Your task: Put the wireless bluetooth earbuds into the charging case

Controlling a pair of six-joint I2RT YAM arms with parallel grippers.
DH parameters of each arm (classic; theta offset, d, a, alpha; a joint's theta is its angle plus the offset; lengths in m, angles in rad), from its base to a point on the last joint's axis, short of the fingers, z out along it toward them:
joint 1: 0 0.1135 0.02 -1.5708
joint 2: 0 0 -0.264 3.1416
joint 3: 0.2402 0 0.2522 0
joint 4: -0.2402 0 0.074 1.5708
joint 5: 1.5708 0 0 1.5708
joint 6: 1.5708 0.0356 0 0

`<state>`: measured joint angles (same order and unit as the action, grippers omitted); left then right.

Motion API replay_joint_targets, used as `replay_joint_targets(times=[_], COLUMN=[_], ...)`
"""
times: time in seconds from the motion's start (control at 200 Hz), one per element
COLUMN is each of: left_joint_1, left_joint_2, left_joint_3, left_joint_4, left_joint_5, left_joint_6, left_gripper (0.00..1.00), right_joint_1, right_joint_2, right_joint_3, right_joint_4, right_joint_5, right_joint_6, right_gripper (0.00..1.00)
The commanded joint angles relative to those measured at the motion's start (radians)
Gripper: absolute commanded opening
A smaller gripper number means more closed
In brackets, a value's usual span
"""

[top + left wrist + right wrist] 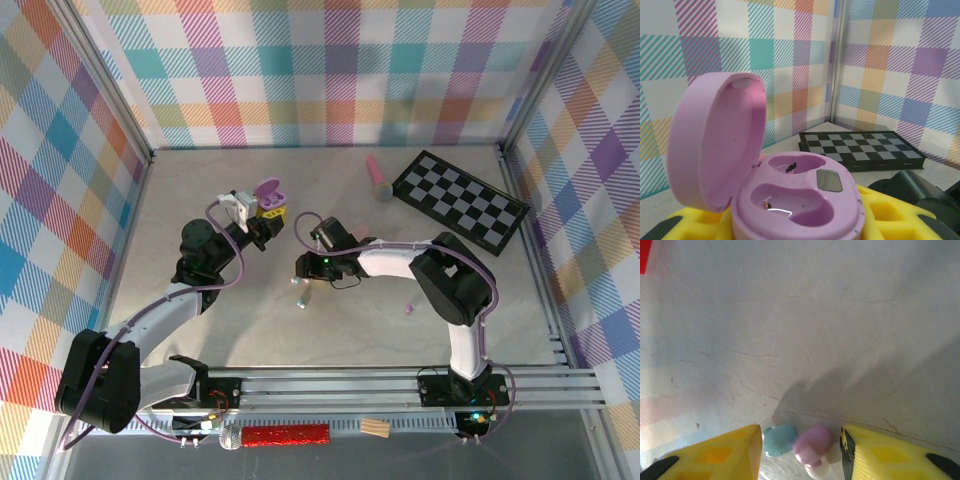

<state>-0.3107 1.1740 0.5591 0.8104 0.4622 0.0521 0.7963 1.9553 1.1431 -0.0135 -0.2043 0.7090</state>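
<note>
Two glossy rounded earbuds (812,442) lie between part-open fingers (715,455) of right gripper (801,452); left gripper (272,210) clamps oval case (800,200).

The left arm (170,310) reached from its base toward one o'clock, its left gripper (262,218) clamped on the charging case (800,200). The right arm (400,262) stretched toward nine o'clock, wrist bent down, the right gripper (800,450) flanking two earbuds (812,442) with its fingers apart; grip unclear.
</note>
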Motion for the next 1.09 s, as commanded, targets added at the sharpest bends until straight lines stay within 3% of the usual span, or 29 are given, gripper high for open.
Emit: replay_joint_targets(times=[0.0, 0.185, 0.465, 0.84, 1.09], left_joint_1=[0.029, 0.048, 0.05, 0.051, 0.074], left_joint_2=[-0.027, -0.027, -0.02, -0.017, -0.03], left_joint_3=[-0.018, -0.025, -0.027, -0.031, -0.041], left_joint_4=[0.03, 0.045, 0.054, 0.06, 0.049], left_joint_5=[0.015, 0.025, 0.03, 0.03, 0.015], left_joint_6=[-0.009, -0.029, -0.036, -0.038, -0.036], left_gripper=[0.39, 0.39, 0.39, 0.39, 0.39], right_joint_1=[-0.004, -0.003, 0.01, 0.023, 0.046], right_joint_2=[0.027, 0.047, 0.09, 0.13, 0.121], right_joint_3=[0.038, 0.104, 0.212, 0.27, 0.281], right_joint_4=[-0.02, -0.157, -0.366, -0.395, -0.447], right_joint_5=[-0.053, 0.019, 0.079, 0.006, 0.03], right_joint_6=[-0.061, -0.118, -0.176, -0.19, -0.218], right_gripper=[0.45, 0.35, 0.35, 0.36, 0.35])
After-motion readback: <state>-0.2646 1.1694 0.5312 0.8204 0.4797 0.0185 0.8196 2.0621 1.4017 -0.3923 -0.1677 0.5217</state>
